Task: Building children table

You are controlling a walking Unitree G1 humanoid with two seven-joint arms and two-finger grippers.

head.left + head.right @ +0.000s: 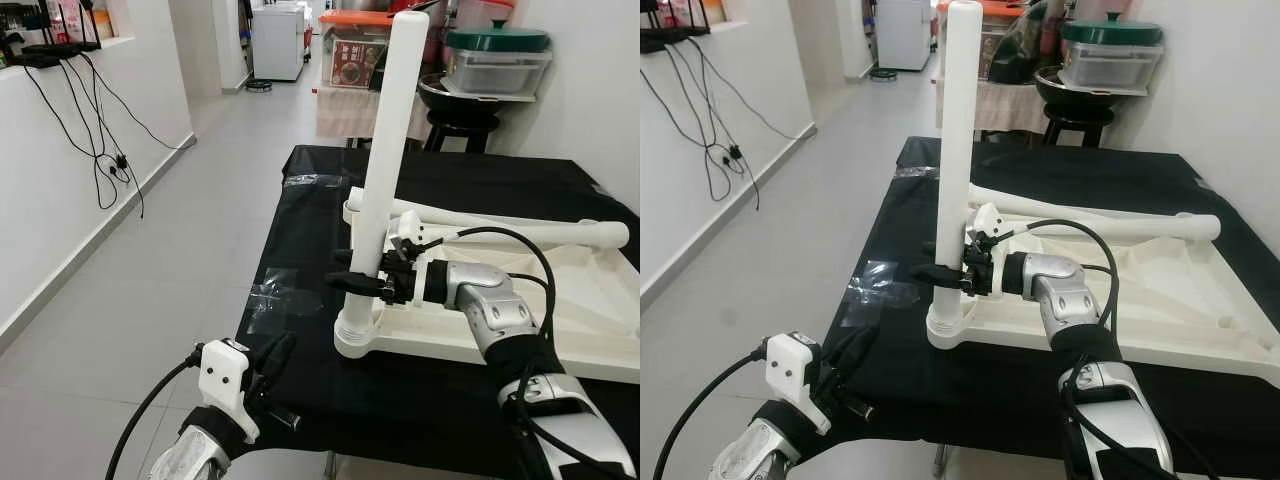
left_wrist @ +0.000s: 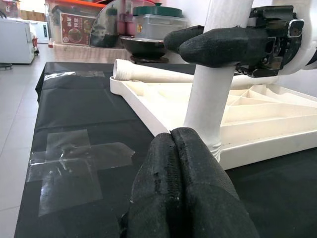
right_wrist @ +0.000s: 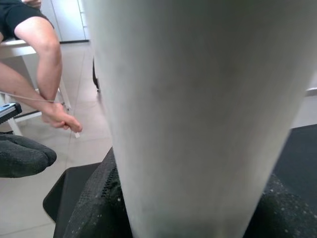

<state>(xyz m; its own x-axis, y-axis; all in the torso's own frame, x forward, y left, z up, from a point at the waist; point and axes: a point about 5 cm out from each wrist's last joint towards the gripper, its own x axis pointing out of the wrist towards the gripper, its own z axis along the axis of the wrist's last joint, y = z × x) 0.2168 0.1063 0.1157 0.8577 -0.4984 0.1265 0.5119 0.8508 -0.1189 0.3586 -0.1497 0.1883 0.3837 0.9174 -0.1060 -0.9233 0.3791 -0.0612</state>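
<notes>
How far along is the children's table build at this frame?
Early. The white tabletop lies upside down on the black-covered table. One white leg stands upright in its near corner socket, gripped low by the right gripper, so seating it is the step in hand. A second leg lies loose across the tabletop, not yet fitted. The left gripper is shut at the table's near edge, holding nothing.
</notes>
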